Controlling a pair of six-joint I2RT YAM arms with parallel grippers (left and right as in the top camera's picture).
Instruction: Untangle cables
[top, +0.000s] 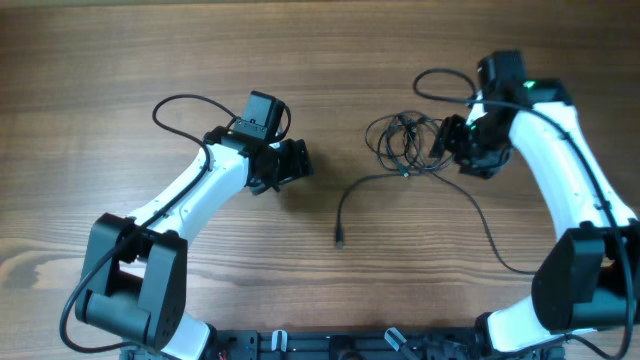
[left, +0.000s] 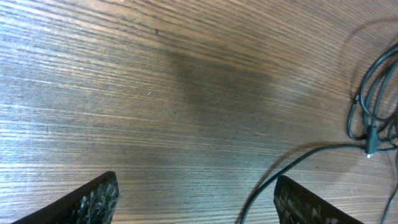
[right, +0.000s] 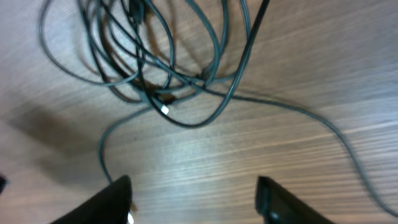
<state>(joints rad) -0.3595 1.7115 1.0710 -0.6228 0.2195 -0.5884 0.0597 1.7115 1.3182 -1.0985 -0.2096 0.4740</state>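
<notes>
Both released: right jaws hover over the cables, likely lining up a strand; left jaws wait empty above bare worktop.

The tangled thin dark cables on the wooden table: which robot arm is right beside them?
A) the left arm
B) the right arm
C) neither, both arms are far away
B: the white right arm has its open jaws at the edge of the tangle of thin dark cables, while the white left arm sits apart from it over the bare wooden table.
</notes>
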